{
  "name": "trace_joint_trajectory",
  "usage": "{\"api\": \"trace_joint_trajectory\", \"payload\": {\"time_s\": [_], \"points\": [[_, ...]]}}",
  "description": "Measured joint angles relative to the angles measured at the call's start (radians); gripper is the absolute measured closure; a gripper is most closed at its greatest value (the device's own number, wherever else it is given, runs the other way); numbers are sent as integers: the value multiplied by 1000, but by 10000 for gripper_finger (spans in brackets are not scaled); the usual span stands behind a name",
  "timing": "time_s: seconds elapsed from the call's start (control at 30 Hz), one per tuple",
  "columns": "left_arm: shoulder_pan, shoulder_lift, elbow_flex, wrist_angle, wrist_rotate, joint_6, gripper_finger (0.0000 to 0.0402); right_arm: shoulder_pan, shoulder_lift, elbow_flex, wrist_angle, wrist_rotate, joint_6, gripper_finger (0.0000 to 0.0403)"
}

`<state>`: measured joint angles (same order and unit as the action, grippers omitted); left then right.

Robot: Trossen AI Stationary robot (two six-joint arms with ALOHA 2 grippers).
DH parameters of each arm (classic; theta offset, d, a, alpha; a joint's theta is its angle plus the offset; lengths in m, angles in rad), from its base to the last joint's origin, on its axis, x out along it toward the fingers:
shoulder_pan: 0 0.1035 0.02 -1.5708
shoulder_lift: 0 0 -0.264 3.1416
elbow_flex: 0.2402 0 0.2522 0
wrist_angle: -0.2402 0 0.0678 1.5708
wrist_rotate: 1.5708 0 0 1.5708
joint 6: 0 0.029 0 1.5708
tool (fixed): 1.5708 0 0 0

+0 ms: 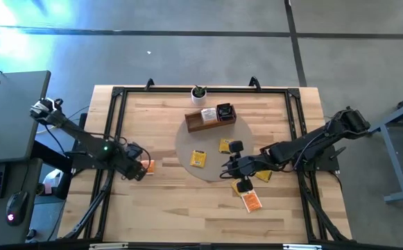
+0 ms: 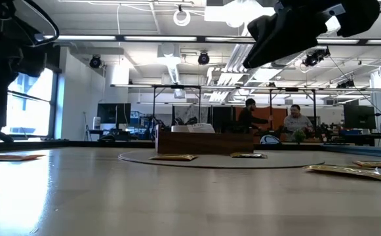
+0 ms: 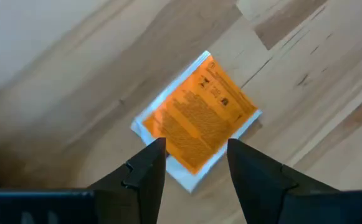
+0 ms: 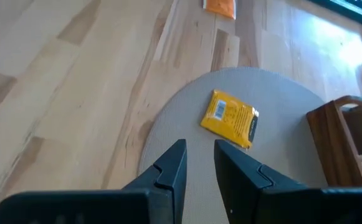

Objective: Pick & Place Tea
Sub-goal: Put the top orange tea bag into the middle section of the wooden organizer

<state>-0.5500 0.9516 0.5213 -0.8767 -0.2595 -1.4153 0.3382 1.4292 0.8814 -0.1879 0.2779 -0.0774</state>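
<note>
Orange sachet (image 3: 196,118) flat, cornerwise under parted left gripper (image 3: 196,163); right gripper (image 4: 199,158) narrowly parted, empty

Fine dark print covers the flat orange tea sachet (image 3: 198,114) on the wooden table, none of it legible.

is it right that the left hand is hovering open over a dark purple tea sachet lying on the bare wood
Not quite: the flat square tea sachet under the left hand is orange, not dark purple. The left wrist view shows it lying on the bare wooden table with the hand's two fingers spread above it. The rest is right.
</note>
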Motion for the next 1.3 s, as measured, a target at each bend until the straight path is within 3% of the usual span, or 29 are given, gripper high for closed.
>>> {"api": "trace_joint_trajectory", "payload": {"time_s": [0.27, 0.67, 0.8, 1.03, 1.17, 1.3], "points": [[0, 159, -1, -4, 33, -182, 235, 0, 0, 0, 52, -4, -5, 324], [0, 334, 5, 33, 29, -300, 238, 0, 0, 0, 52, -31, -1, 325], [0, 352, 4, 60, 32, -299, 274, 0, 0, 0, 51, -33, -1, 325], [0, 346, 4, 76, 41, -302, 391, 0, 0, 0, 52, -46, -1, 325], [0, 350, 42, 78, 2, -371, 384, 0, 4, 0, 77, -39, -18, 325], [0, 348, 116, 98, -136, -401, 394, 3, 65, 0, 221, -3, -145, 325]]}}
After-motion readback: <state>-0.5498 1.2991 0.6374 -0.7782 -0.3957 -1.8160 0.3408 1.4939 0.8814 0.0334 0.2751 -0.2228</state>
